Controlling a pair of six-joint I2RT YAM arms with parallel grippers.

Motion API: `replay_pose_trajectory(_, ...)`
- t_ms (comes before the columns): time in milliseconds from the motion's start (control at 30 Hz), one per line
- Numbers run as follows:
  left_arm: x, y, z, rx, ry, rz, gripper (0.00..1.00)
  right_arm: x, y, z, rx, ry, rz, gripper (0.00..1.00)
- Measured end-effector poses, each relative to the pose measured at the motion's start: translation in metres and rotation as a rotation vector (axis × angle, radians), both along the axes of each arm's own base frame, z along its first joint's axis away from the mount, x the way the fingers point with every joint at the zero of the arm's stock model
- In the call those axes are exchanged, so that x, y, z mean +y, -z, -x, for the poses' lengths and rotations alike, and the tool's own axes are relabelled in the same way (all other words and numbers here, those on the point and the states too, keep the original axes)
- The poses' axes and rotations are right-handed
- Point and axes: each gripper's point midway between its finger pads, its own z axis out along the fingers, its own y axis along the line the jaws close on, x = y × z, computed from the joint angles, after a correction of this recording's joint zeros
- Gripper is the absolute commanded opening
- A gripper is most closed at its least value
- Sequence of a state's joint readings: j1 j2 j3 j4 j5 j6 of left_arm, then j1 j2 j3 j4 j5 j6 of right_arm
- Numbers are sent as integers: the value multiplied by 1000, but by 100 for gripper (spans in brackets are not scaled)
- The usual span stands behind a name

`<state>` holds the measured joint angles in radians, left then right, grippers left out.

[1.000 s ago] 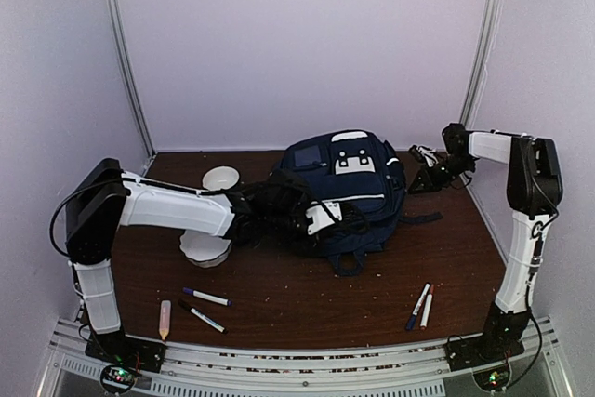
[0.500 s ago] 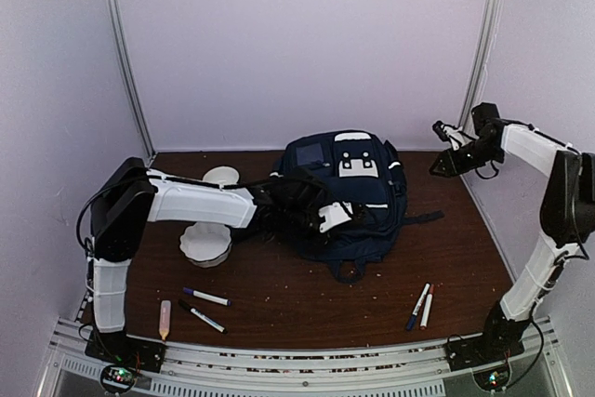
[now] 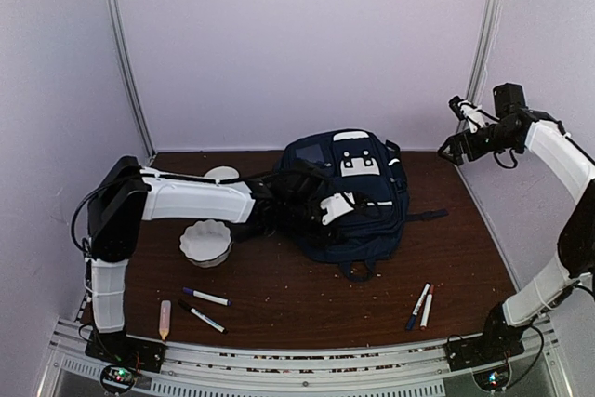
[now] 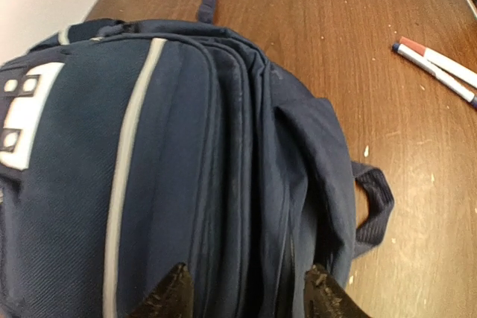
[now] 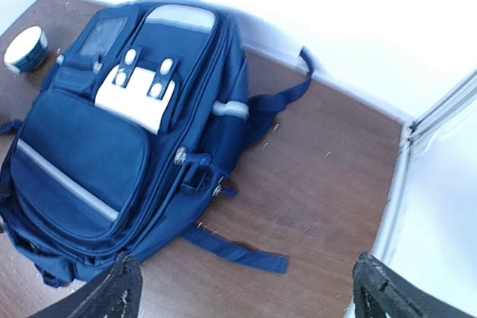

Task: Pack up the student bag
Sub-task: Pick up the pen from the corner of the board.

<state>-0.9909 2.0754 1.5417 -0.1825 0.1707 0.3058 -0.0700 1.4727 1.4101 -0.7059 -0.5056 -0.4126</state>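
Wooden table (image 3: pixel 279 309): left fingers (image 4: pixel 168 294) parted over student bag (image 3: pixel 372 220); right fingers (image 5: pixel 119 292) wide, raised high.

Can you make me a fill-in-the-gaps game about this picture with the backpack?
The navy-blue striped fabric backpack lies on a wooden table coloured ____.
The white scalloped bowl sits on the backpack's ____ side.
The white marker pens right of the backpack number ____.
The right gripper holds its jaws ____.
Missing words: brown, left, two, open.
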Motion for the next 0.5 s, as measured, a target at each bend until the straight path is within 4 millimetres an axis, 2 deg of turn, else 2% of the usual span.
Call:
replay_pose_trajectory(100,16,-25,3,-35,-29,16,56,-6,-29,-22,-26,19,5,100)
replay_pose_trajectory(200,23,-58,-4,-88,-64,58,56,-4,-46,-42,-48,-9,-1,100)
replay_pose_trajectory(267,29,-74,-12,-112,-100,83,63,1,-41,-42,-25,-48,-13,100)
replay_pose_trajectory(333,40,-85,-25,-124,-162,117,70,9,-30,-33,18,-103,-31,100)
replay_pose_trajectory(400,60,-87,-40,-109,-239,147,71,18,-24,-24,46,-162,-56,100)
replay_pose_trajectory(500,95,-86,-70,-69,-375,185,71,30,-27,-16,52,-227,-106,100)
